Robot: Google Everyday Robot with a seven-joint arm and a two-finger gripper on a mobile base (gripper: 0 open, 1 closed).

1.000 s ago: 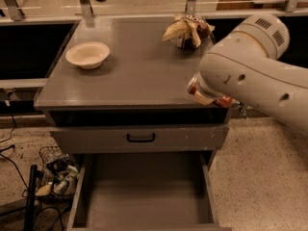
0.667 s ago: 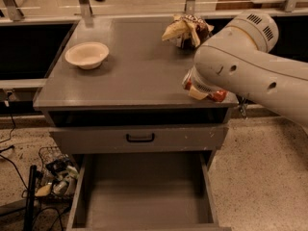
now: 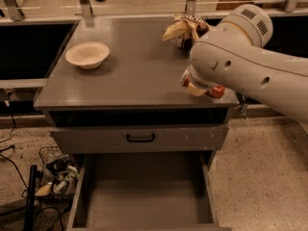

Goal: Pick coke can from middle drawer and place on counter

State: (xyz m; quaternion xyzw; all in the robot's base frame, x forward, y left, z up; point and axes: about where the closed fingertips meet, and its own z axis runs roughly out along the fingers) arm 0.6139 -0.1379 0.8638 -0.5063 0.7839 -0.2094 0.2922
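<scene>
The coke can point(image 3: 217, 91), red with a silver end, lies tilted just over the front right corner of the grey counter point(image 3: 134, 76). My gripper point(image 3: 200, 86) is shut on it, one tan finger point(image 3: 194, 89) crossing the can, and the big white forearm hides most of the hand. Below, the middle drawer point(image 3: 144, 196) stands pulled out, and its flat grey floor is bare.
A cream bowl point(image 3: 87, 55) sits at the counter's left. A brown-and-yellow snack bag point(image 3: 184, 28) lies at the back right, just behind my arm. The drawer front with a black handle point(image 3: 140, 137) is closed. A wire basket of clutter point(image 3: 55, 174) and cables lie on the floor at left.
My arm has shifted slightly left and further over the counter, carrying the can with it. The bowl, the bag and the drawers have not moved.
</scene>
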